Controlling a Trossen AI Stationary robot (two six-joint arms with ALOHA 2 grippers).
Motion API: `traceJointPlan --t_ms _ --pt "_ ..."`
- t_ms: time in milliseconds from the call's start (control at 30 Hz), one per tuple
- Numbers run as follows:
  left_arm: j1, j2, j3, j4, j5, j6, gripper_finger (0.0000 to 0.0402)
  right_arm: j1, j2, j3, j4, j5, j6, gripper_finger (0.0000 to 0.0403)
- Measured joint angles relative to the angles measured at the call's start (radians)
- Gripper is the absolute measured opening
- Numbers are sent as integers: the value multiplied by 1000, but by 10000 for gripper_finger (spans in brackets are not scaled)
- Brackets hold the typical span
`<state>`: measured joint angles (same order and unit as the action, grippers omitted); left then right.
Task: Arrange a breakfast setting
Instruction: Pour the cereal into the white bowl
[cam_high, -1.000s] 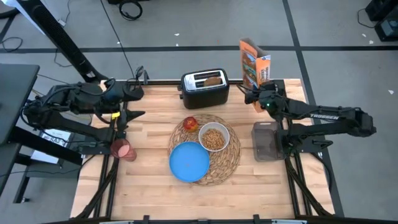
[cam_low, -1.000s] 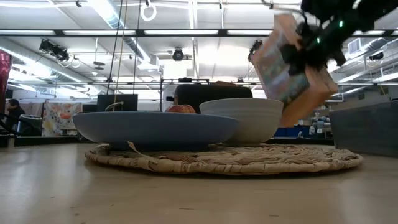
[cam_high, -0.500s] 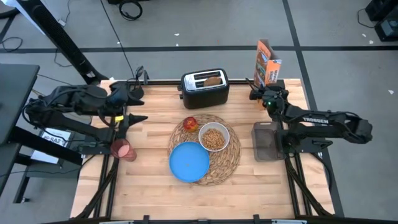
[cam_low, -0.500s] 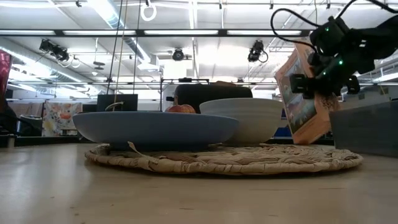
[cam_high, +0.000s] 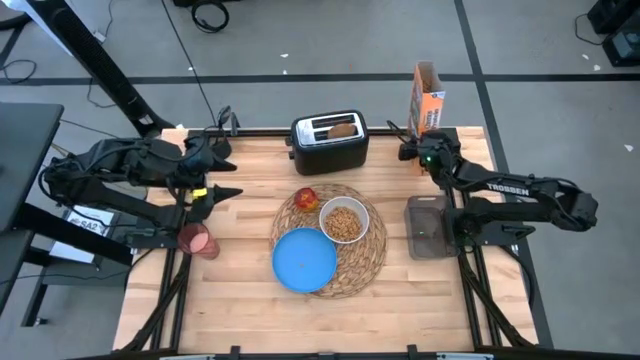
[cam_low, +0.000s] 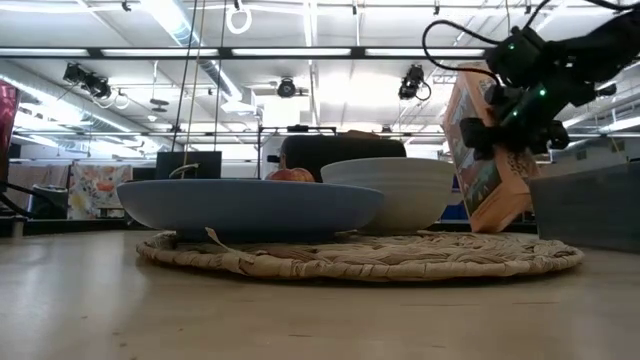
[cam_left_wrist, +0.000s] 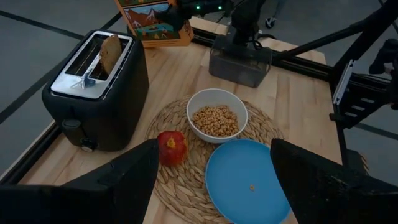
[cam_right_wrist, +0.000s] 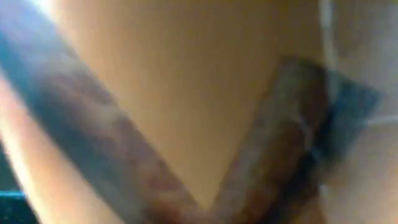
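Woven straw placemat (cam_high: 330, 240), tabletop (cam_high: 240, 290) centre: carries blue plate (cam_high: 304, 260), white bowl (cam_high: 344, 220) of cereal, red fruit (cam_high: 306, 198). Bare wood at front and left. Pink cup (cam_high: 197, 240) at left edge. Toast slice (cam_high: 341, 128) in black toaster (cam_high: 328, 141), back edge. Right gripper (cam_high: 424, 152), back-right corner, fingers clamped on upright cereal box (cam_high: 426, 95). Left gripper (cam_high: 220, 178), raised over left side, fingers spread.

You've got a light wood-plank table (cam_high: 240, 290) on a dark metal frame, sitting on grey floor (cam_high: 300, 40) w/ dark tape lines and loose black cables (cam_high: 208, 14). Across the room you see long fluorescent ceiling strips (cam_low: 200, 52), exposed ducts, hanging fixtures, and a dark monitor (cam_low: 188, 164) at the back.
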<state>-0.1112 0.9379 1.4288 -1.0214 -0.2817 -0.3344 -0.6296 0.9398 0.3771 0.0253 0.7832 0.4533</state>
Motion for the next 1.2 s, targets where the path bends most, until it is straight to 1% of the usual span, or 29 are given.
traceJointPlan --t_ms 267,400,500,600,700,833,900,1000,1133,1200 --pt "0 -2 0 1 0 -2 313 6 0 152 -396 -113 209 304" --pt "0 -2 0 12 0 -1 313 26 0 220 -526 -176 267 301" --pt "0 -2 0 24 0 4 313 45 0 244 -601 -198 310 300" --pt "0 -2 0 25 -1 5 313 65 -1 247 -628 -204 328 299" --pt "0 -2 0 26 -1 5 313 80 -1 234 -622 -186 326 297" --pt "0 -2 0 40 -1 5 313 93 -1 193 -557 -156 306 287" --pt "0 -2 0 49 -1 5 313 94 -1 166 -528 -156 306 286" --pt "0 -2 0 50 -1 5 313 98 -3 128 -505 -166 305 294" --pt "0 -2 0 51 -1 5 313 116 -3 79 -443 -134 278 309" --pt "0 -2 0 51 -1 2 313 120 -3 66 -413 -142 256 314"
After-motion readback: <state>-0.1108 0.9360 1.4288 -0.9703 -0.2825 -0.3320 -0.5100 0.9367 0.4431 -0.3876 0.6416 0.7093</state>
